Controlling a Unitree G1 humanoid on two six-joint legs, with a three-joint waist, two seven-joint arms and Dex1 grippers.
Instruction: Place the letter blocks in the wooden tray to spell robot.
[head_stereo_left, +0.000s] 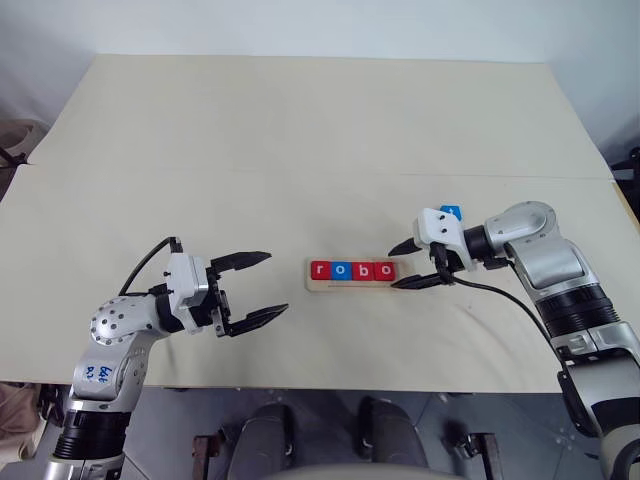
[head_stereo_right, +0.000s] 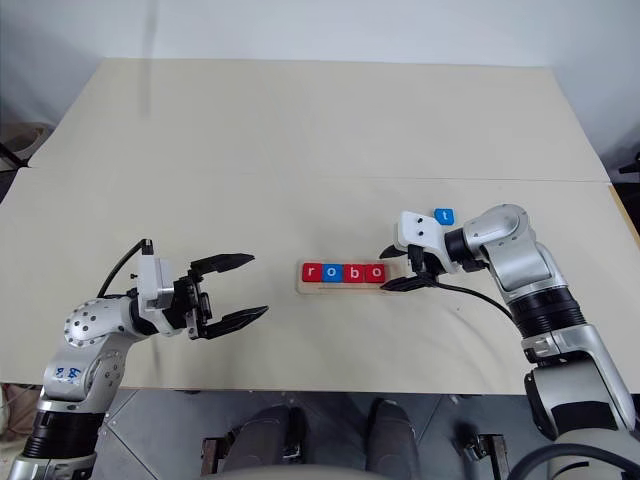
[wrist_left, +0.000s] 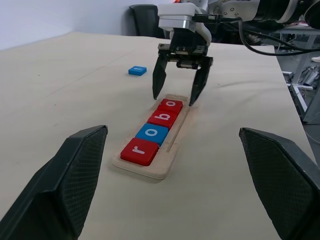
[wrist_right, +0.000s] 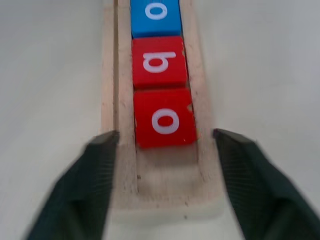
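Note:
The wooden tray (head_stereo_left: 345, 288) lies mid-table holding a row of letter blocks: red r (head_stereo_left: 320, 270), blue o (head_stereo_left: 341, 270), red b (head_stereo_left: 362, 270) and red o (head_stereo_left: 383, 270). The tray's right end (wrist_right: 165, 187) is bare wood. My right gripper (head_stereo_left: 395, 268) hangs open just over that end, a finger on each side of the tray, touching no block. A blue t block (head_stereo_right: 444, 216) lies on the table behind my right wrist. Well left of the tray, my left gripper (head_stereo_left: 277, 284) is open and empty, pointing toward it.
The pale table (head_stereo_left: 300, 130) stretches wide behind the tray, with a seam line across its middle. Its front edge (head_stereo_left: 300, 388) runs close below both arms. A black cable (head_stereo_left: 500, 295) loops from my right wrist over the tabletop.

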